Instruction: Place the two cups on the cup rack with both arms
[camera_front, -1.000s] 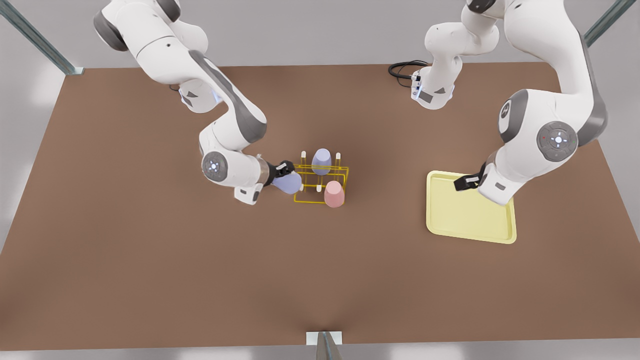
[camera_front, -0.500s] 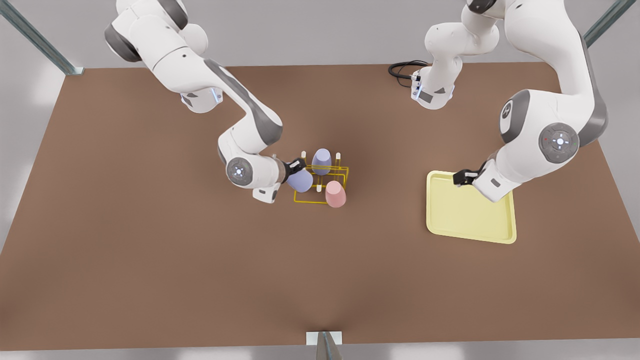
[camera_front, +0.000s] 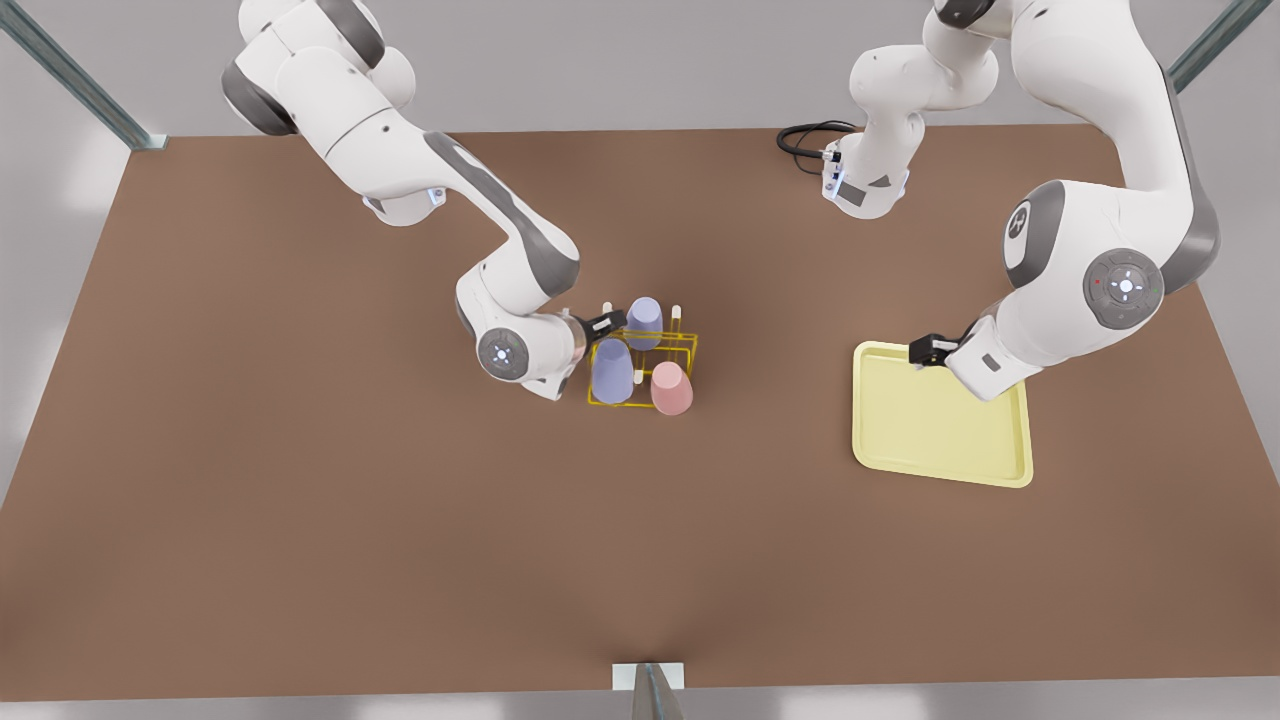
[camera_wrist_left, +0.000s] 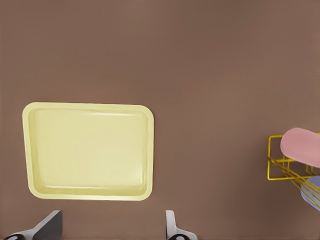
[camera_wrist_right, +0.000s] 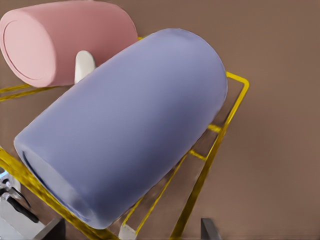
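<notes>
- Front view: the small bright yellow wire-frame cup rack (camera_front: 642, 368) carries all three handleless tapered tumblers: a salmon pink cup (camera_front: 670, 388) at its near corner on the front view's right, a pale lavender cup (camera_front: 611, 371) beside it at the near corner on the front view's left, and a second lavender cup (camera_front: 643, 322) on the rack's far row.
- Each cup sits upturned, base up, over a white-tipped peg; the near lavender one looks tilted in the right wrist view, lying across the yellow wires (camera_wrist_right: 210, 165).
- Judging by this, placing looks done; what is left is for the arms to back off.
- Beside the rack's far edge on the front view's left is the right gripper (camera_front: 606, 323); its jaws stand apart, clear of the lavender cup (camera_wrist_right: 125, 135).
- Well apart from the rack, the left gripper (camera_front: 926, 351) hovers at the flat pale-yellow square tray (camera_front: 940, 455) on the brown tabletop (camera_front: 300, 500), waiting, jaws wide apart and holding nothing.
</notes>
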